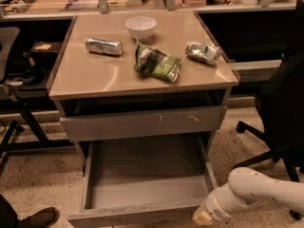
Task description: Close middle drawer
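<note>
Your hand (205, 216), closed, sits by the open middle drawer's (147, 179) right front corner; pushing off-centre may jam it.

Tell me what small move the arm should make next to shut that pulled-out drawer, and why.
Probably slide the gripper a little leftward along the drawer front before pushing. The middle drawer stands pulled far out, and the gripper sits low at the front's right corner. A push from there might skew the drawer rather than drive it straight in.
</note>
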Motion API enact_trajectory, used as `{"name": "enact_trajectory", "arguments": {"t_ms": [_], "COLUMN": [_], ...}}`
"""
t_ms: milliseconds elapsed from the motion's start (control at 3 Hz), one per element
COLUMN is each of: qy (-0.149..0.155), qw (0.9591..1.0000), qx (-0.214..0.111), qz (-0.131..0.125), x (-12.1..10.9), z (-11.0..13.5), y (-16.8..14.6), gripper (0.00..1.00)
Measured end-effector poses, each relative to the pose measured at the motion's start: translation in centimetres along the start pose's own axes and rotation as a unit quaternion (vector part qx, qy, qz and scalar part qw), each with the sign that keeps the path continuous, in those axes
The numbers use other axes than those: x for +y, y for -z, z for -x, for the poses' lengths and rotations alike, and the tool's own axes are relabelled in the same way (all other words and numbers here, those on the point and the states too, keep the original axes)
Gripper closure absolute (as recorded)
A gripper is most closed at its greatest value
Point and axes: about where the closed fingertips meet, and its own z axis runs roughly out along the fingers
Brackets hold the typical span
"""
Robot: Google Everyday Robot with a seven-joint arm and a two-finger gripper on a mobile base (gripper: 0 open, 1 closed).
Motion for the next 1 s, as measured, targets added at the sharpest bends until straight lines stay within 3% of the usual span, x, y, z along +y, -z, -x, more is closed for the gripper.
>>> {"name": "enact_trajectory", "arguments": {"t_ms": [333, 667, 1000], "qy": [0.01, 0.01, 0.01], "qw": [0.9999, 0.9999, 0.9999], "qx": [-0.009, -0.009, -0.009], "qz": [-0.006, -0.006, -0.006], "x": [-0.8, -0.8, -0.79], "z": [1.44, 1.44, 1.44], "y": [-0.03, -0.03, -0.04], "gripper": [1.0, 0.82, 0.57]}}
